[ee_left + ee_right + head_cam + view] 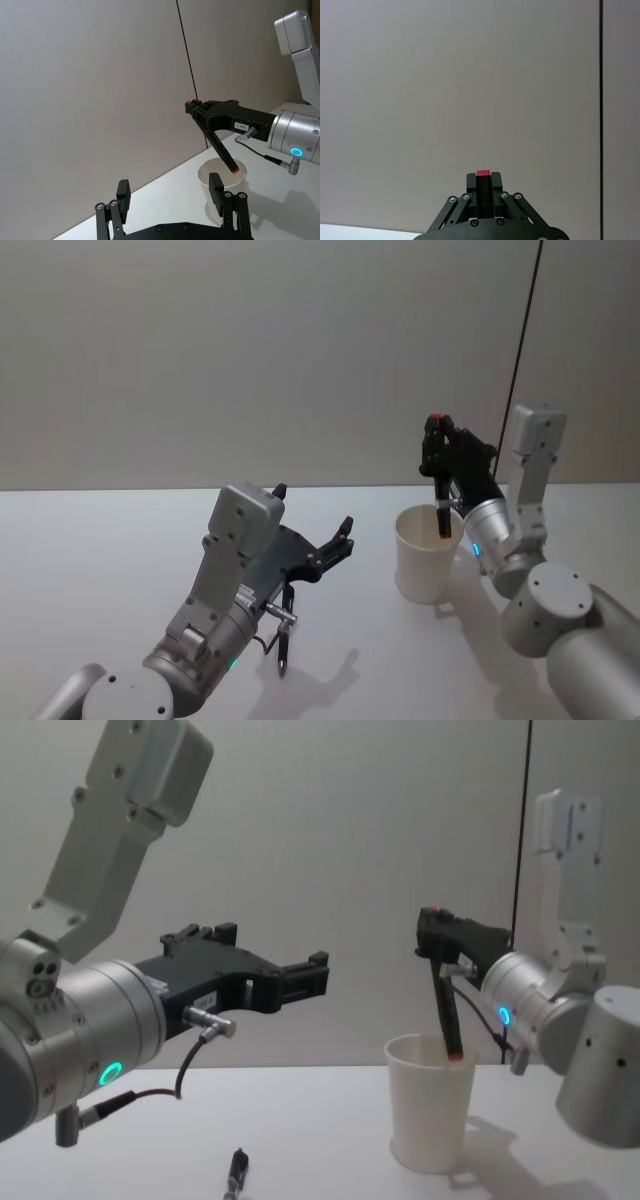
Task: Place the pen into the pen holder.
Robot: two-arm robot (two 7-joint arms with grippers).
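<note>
One slim dark red-tipped pen (441,508) hangs clamped in the right end effector (437,432), tip inside the white paper cup (428,562), seemingly poised for release; the left end effector (315,508) idles over the counter (100,560), spread apart.

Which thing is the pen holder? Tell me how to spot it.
On the white table, right of the open left tool, stands the pen holder, under the right tool. It is a plain white paper cup with a rolled rim, and the dark, red-tipped pen that tool holds dips into its mouth.
</note>
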